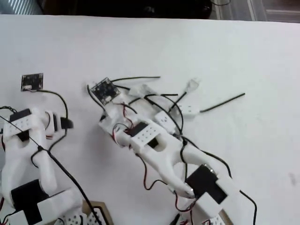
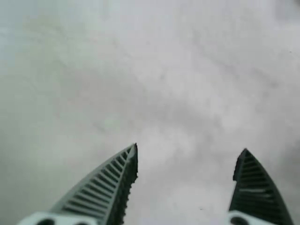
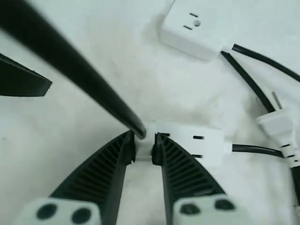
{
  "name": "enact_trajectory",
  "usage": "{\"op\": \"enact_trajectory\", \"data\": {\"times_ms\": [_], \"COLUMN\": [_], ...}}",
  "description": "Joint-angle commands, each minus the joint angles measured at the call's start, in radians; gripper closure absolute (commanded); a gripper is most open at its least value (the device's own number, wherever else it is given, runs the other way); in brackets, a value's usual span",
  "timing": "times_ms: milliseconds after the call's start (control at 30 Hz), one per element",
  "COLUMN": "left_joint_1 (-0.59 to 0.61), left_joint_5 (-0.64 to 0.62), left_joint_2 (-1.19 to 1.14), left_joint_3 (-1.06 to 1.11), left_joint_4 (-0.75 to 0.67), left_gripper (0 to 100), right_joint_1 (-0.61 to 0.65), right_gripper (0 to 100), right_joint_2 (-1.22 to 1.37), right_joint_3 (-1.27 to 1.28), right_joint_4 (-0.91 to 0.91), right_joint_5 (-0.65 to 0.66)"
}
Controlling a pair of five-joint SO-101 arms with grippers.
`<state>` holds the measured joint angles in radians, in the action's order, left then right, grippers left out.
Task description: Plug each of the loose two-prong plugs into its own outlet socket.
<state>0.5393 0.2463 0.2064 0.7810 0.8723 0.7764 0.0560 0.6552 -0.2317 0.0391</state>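
R gripper point(image 3: 145, 137): jaws nearly closed, pinching held plug point(image 3: 143, 151), a small white body w/ thick cord point(image 3: 70, 70), black, leaving it toward the wrist cam.
Held plug posn: down on the table, right against the end of near socket point(image 3: 201, 146). Fingertips cover the join, so can't tell if the prongs are in.
Near socket: white block lying flat, two slots facing up. Near cord point(image 3: 253, 150), thin and black, exits its other end.
Far socket point(image 3: 192, 29): white block w/ two slots + one round hole. Lies beyond near socket, apart from it. Far cord point(image 3: 267, 61), black, runs off one end.
Loose plug point(image 3: 280, 127): white, one metal prong visible and bare. Lies just beside near cord, not in either socket, no gripper on it.
L gripper point(image 2: 190, 150): fingers spread wide, nothing betw them, bare white surface below.
L arm point(image 1: 23, 154): high view, at the table's left edge, well apart from the cords and sockets.
R arm point(image 1: 161, 152): high view, stretched from the near edge out over the tangle of black cords mid-table.
Table point(image 1: 243, 51): white, plain top.
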Motion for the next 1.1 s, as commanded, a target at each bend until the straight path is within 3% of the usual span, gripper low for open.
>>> {"op": "enact_trajectory", "data": {"times_ms": [0,367,1067], "left_joint_1": [-0.013,-0.013,-0.013], "left_joint_5": [-0.011,-0.011,-0.011], "left_joint_2": [0.051,0.050,0.050], "left_joint_3": [-0.003,-0.002,0.002], "left_joint_4": [-0.015,-0.015,-0.015], "left_gripper": [68,68,68], "right_joint_1": [-0.015,-0.073,-0.027], "right_gripper": [98.1,98.1,98.1], "right_joint_2": [-0.116,-0.061,0.012], "right_joint_3": [-0.046,-0.048,-0.048], "right_joint_4": [-0.025,-0.021,-0.094], "right_joint_5": [0.009,0.017,0.017]}}
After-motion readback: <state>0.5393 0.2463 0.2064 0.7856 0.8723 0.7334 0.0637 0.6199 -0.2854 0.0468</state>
